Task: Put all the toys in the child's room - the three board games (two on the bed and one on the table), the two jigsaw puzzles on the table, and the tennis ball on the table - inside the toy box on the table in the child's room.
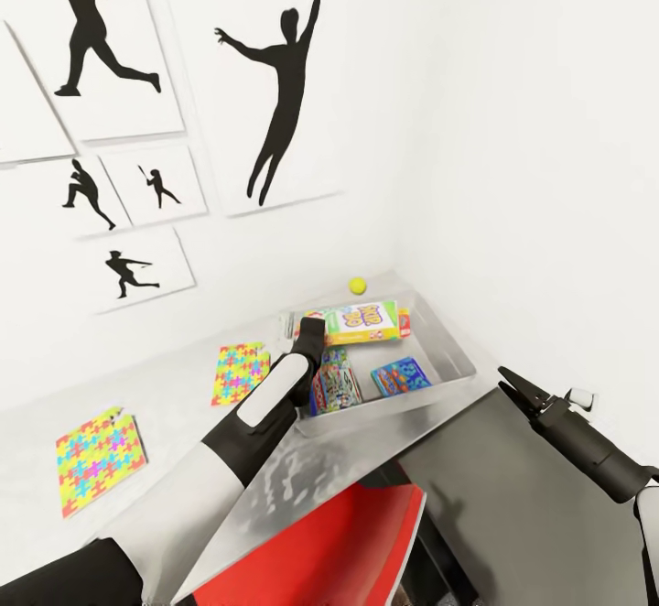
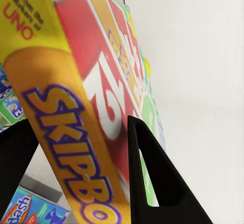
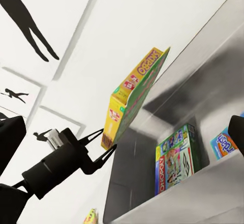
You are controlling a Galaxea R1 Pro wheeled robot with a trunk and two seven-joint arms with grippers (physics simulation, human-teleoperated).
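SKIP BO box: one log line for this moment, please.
left gripper: shut on SKIP BO box | over toy box | right gripper: open, idle

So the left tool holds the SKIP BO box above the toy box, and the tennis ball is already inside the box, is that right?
Not quite. The left tool does hold the SKIP BO box above the toy box, but the tennis ball lies outside it on the table, as the head view shows.

SKIP BO box [image 1: 364,322] yellow-orange with red, blue-purple lettering. Toy box [image 1: 455,350] light grey. Small game [image 1: 401,375] blue; another [image 1: 335,380] green-edged multicolour. Puzzles [image 1: 240,373] [image 1: 99,458] yellow, pink, blue, green pieces. Tennis ball [image 1: 357,286] yellow-green. Tabletop [image 1: 174,409] pale grey-white. Left end effector [image 2: 84,176] black.
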